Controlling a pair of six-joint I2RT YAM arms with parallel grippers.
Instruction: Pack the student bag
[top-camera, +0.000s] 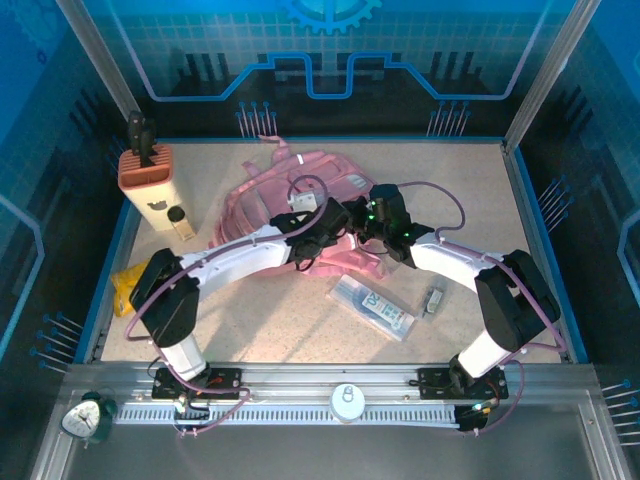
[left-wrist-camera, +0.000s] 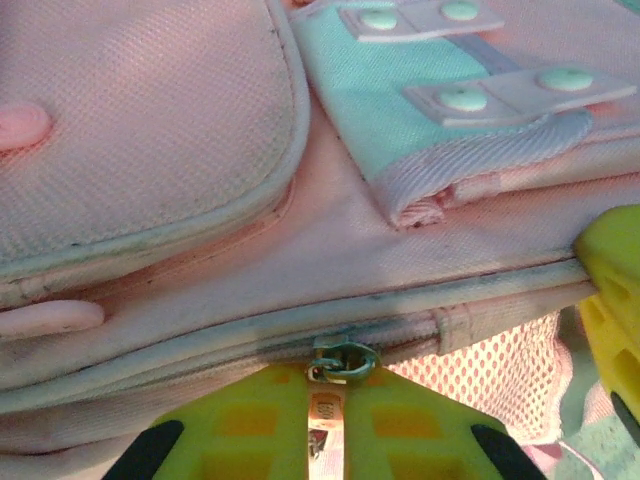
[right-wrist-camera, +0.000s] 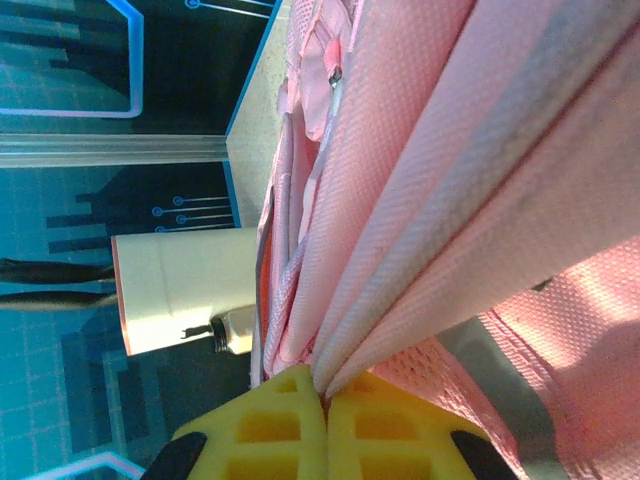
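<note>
On the counter (top-camera: 300, 335) a clear flat pouch (top-camera: 372, 306) lies just in front of the student bag (top-camera: 265, 200). At the bag's near edge the left hand (left-wrist-camera: 325, 405) is slightly open around a metal zipper pull (left-wrist-camera: 341, 361). Beside it, the right hand (right-wrist-camera: 325, 395) pinches a fold of the bag's pink fabric. The bag lies mid-counter, and a tan box (top-camera: 146, 168) stands beyond its left side.

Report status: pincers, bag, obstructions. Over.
Left pincer slightly open around zipper pull. Right pincer pinching student bag fabric. Clear packet lies beside bag, likely not obstructing.
</note>
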